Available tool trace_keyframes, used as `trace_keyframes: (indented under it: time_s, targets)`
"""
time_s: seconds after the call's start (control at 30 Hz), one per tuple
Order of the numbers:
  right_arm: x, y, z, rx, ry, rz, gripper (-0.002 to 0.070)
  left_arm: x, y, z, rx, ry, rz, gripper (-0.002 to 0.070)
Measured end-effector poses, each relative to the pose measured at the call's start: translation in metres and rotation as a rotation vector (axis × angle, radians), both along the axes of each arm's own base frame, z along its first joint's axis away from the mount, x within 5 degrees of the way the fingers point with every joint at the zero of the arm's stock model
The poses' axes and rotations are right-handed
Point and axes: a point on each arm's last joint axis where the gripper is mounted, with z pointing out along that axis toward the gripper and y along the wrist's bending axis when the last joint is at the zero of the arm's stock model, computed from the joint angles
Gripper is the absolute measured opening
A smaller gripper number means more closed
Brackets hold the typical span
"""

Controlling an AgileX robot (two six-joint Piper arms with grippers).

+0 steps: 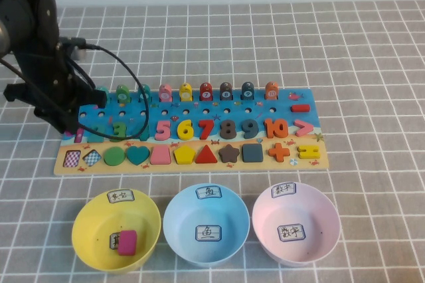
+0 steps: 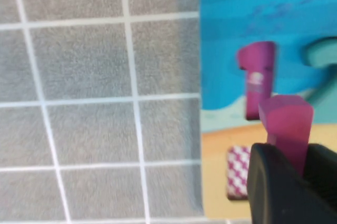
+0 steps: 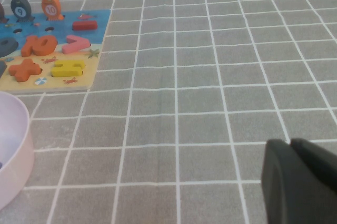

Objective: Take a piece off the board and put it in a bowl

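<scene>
Left gripper: over the board's left end, fingers clamped on the magenta digit-1 piece, which stands lifted just above its empty magenta slot.

Right gripper: parked over bare checked cloth to the right of the board, fingers closed, holding nothing.

Board: blue, long, its sandy strip on the near side.

Pale pink bowl: near right, the farthest of three from the piece; light blue bowl in the middle; yellow bowl near left, a squarish magenta block inside.

Risks, judged: the grip looks low on the narrow bar, so it may tilt or slip during the long carry rightward; releasing early would land it in the yellow or blue bowl.
</scene>
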Motion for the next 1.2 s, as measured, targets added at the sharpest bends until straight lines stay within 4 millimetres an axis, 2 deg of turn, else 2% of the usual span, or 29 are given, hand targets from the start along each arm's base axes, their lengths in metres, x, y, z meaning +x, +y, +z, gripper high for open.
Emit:
trace_keyframes:
  time_s: [0.17, 0.33, 0.47, 0.57, 0.63, 0.83, 1.0, 1.1, 1.2]
  targets:
    - [0.000, 0.000, 0.000, 0.000, 0.000, 0.000, -0.0018, -0.015, -0.016, 0.040, -0.015, -0.088, -0.044, 0.0067]
    - [0.000, 0.000, 0.000, 0.000, 0.000, 0.000, -0.0018, -0.040, -0.051, 0.081, -0.033, -0.179, -0.143, 0.0067]
    - [0.000, 0.000, 0.000, 0.000, 0.000, 0.000, -0.0018, -0.062, -0.076, 0.106, -0.047, -0.237, -0.224, 0.0067]
    - [0.000, 0.000, 0.000, 0.000, 0.000, 0.000, -0.0018, -0.083, -0.083, 0.118, -0.055, -0.253, -0.259, 0.0067]
    - [0.000, 0.000, 0.000, 0.000, 0.000, 0.000, -0.0018, -0.097, -0.079, 0.124, -0.059, -0.259, -0.262, 0.0066]
    - [0.000, 0.000, 0.000, 0.000, 0.000, 0.000, -0.0018, -0.146, -0.057, 0.127, -0.055, -0.255, -0.245, 0.0066]
    - [0.000, 0.000, 0.000, 0.000, 0.000, 0.000, -0.0018, -0.188, -0.045, 0.118, -0.139, -0.269, -0.233, 0.0066]
    - [0.000, 0.000, 0.000, 0.000, 0.000, 0.000, -0.0018, -0.204, -0.042, 0.108, -0.182, -0.250, -0.223, 0.0066]
    - [0.000, 0.000, 0.000, 0.000, 0.000, 0.000, -0.0018, -0.212, -0.041, 0.098, -0.201, -0.229, -0.216, 0.0066]
